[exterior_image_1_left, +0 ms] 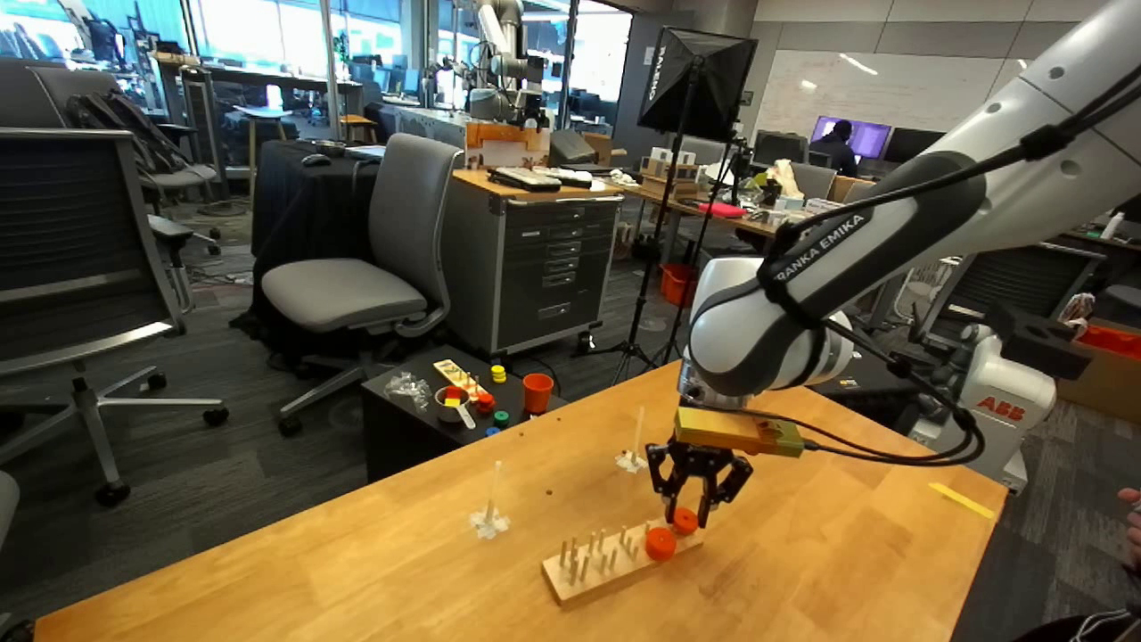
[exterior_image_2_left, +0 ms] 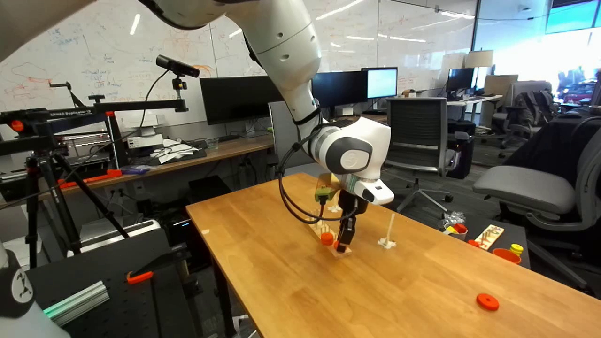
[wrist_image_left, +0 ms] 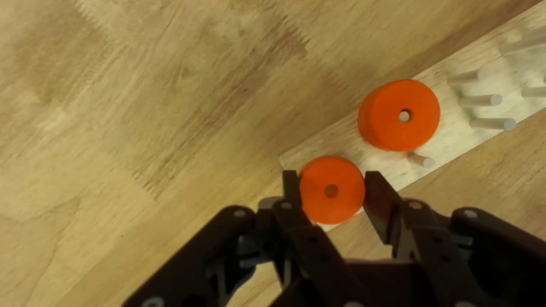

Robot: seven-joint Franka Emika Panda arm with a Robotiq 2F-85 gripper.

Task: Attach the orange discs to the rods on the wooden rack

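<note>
Orange discs (exterior_image_1_left: 660,544): three noted on the surface (exterior_image_2_left: 404,281); two at one end of the wooden rack (wrist_image_left: 452,138), one well apart from it.
Inner disc (wrist_image_left: 396,132): over a rod (wrist_image_left: 403,116) of the rack, showing a pale tip through the hole; judged done.
End disc (wrist_image_left: 332,209): at the rack's extreme end; judged in hand, not yet released.
Claw (wrist_image_left: 332,187): grasping the end disc between both fingertips (wrist_image_left: 291,185).
Loose disc (exterior_image_2_left: 487,302): flat, well apart from the rack; possibly due for placing.
Bare rods (wrist_image_left: 482,100): one beside the inner disc, many toward the rack's other end; judged as work remaining, if due for discs.
End disc's hole: dull in the wrist view; cannot tell whether threaded on a rod.
Inner disc's thickness: cannot tell whether single or stacked.
Rack's other end: cut off in the wrist view; crowded with rods (exterior_image_1_left: 585,568) in an exterior view, not safely countable.
</note>
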